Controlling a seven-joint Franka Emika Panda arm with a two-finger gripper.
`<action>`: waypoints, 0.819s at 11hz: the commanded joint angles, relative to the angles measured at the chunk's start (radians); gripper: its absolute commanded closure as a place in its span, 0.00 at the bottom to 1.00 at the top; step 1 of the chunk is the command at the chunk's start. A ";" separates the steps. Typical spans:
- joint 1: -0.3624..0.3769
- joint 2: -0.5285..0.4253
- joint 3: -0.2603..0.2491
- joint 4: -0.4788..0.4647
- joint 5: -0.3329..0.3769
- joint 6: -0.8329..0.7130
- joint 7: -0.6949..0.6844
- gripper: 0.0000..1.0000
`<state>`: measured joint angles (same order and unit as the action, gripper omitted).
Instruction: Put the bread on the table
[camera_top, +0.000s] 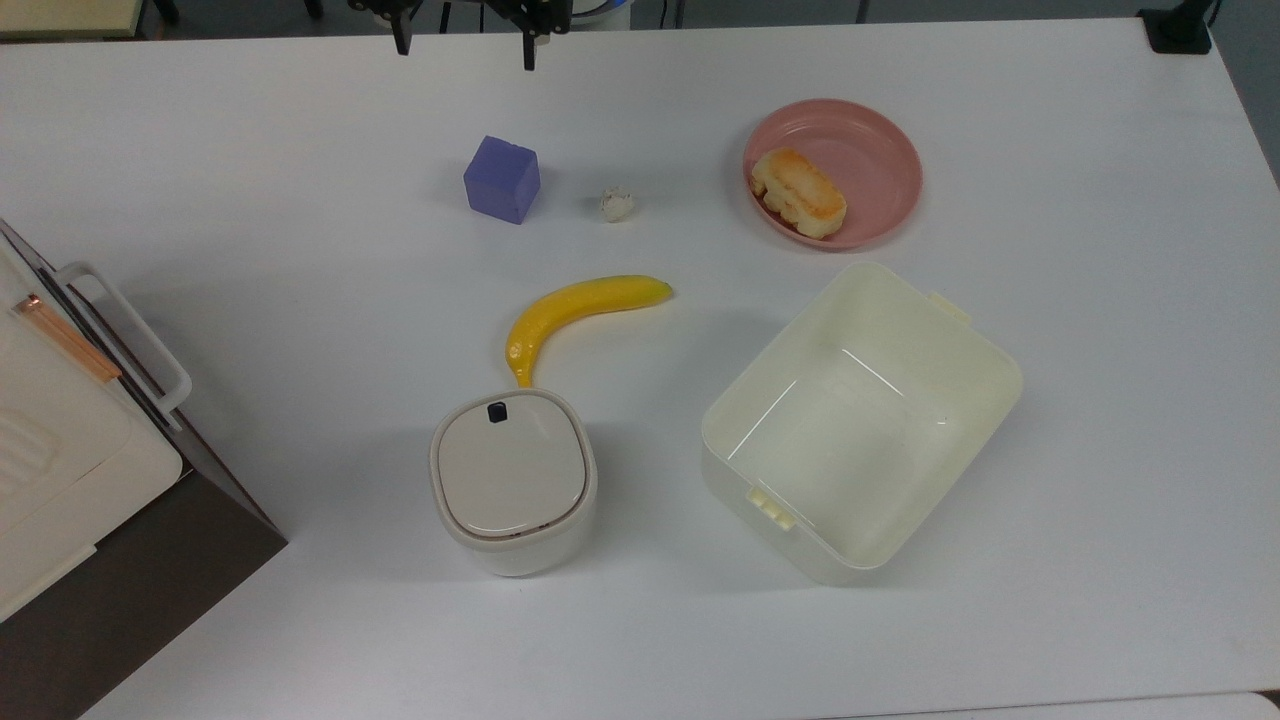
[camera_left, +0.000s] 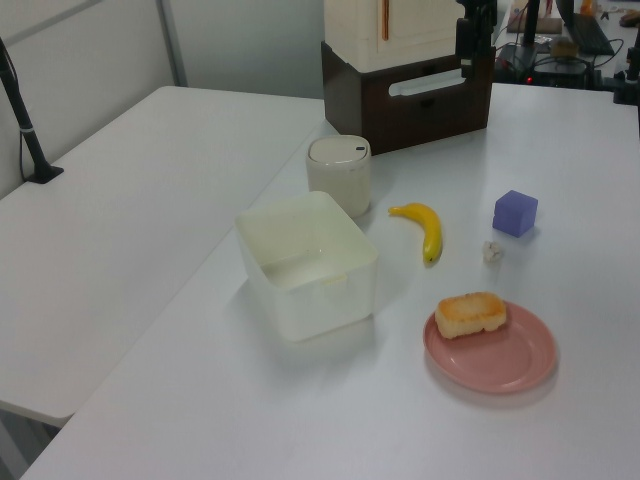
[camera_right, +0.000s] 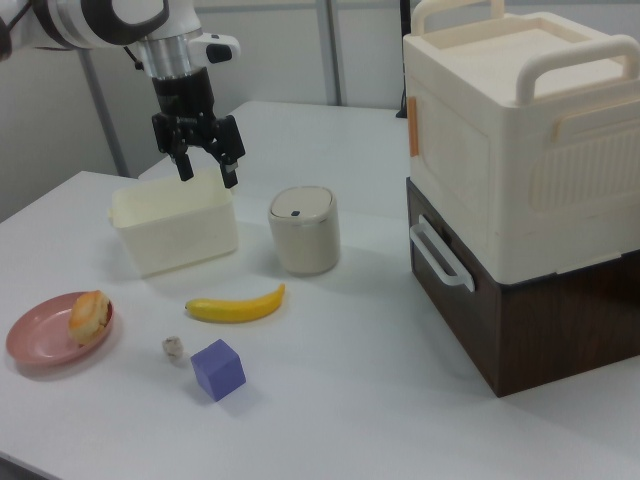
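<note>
The table (camera_top: 300, 620) is seen as plain matte white. The bread (camera_top: 798, 192) is shown with a golden-brown toasted top and pale yellow ridged sides, and the plate (camera_top: 870, 150) is coloured a dusty pink. The banana (camera_top: 575, 310) is rendered bright yellow, the cube (camera_top: 501, 179) violet-blue, and the small lump (camera_top: 616, 204) whitish. A cream tint is seen on the open box (camera_top: 860, 420); the lidded bin (camera_top: 513, 478) is off-white with a dark button. The gripper (camera_right: 207, 166) is black.

Toasted bread (camera_top: 798, 193) on pink plate (camera_top: 876, 150)
</note>
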<state>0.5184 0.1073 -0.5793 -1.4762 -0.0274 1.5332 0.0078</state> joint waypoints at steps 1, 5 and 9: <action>0.022 -0.018 -0.016 -0.048 0.021 0.110 -0.029 0.00; 0.023 -0.020 -0.017 -0.047 0.021 0.105 -0.015 0.00; 0.022 -0.017 -0.017 -0.042 0.021 0.100 -0.028 0.00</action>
<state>0.5197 0.1086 -0.5792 -1.4992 -0.0273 1.6198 0.0014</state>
